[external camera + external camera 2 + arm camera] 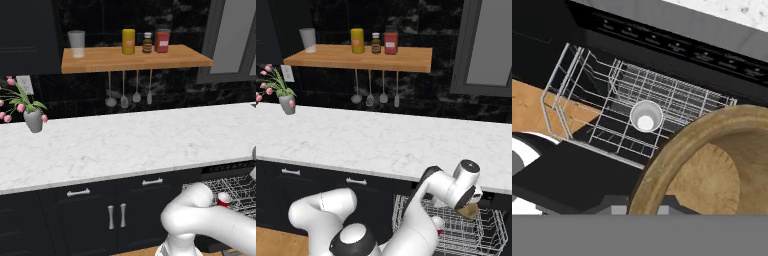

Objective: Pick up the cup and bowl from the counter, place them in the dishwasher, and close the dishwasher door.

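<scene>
We carry the bowl (712, 165), our end effector (470, 209) clenched on its rim so it hangs above the dishwasher (662, 45) rack (637, 115). The cup (646, 116) already stands upright in that rack, near its middle.

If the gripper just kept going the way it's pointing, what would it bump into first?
Probably the wire rack of the open dishwasher, beside the cup. The gripper points down at it, holding the bowl; depth is unclear.
</scene>
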### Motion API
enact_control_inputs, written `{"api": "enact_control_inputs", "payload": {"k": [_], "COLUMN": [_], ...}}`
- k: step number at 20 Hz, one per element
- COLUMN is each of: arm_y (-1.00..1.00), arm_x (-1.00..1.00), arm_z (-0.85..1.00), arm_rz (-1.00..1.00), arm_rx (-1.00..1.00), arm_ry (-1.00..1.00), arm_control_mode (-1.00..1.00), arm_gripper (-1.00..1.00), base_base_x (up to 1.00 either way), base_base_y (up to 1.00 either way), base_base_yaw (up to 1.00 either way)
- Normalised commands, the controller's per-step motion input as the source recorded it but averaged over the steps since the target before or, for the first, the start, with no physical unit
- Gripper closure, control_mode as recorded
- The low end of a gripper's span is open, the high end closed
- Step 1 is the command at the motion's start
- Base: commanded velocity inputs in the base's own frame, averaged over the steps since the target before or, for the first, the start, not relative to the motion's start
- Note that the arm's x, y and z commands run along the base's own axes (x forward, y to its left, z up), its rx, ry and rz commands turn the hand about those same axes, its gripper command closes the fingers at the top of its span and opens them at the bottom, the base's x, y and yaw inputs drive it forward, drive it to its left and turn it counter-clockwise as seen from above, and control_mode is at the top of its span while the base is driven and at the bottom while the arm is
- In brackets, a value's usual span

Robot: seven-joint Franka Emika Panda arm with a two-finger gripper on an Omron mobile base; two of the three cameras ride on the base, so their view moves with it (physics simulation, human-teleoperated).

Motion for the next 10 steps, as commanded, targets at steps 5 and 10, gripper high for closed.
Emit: {"api": "enact_control_inputs", "payload": {"k": [5,10], "arm_y": [0.00,-0.01], "arm_x": [-0.20,-0.04], "arm_z": [-0.46,-0.50], "arm_rz": [0.08,0.11], "arm_rx": [0.00,0.00], "arm_ry": [0.00,-0.02], "arm_control_mode": [-1.00,-1.00], "arm_gripper": [1.00,1.00], "base_base_x": [0.00,0.00], "base_base_y": [0.00,0.00], "base_base_yaw": [0.00,0.00]}}
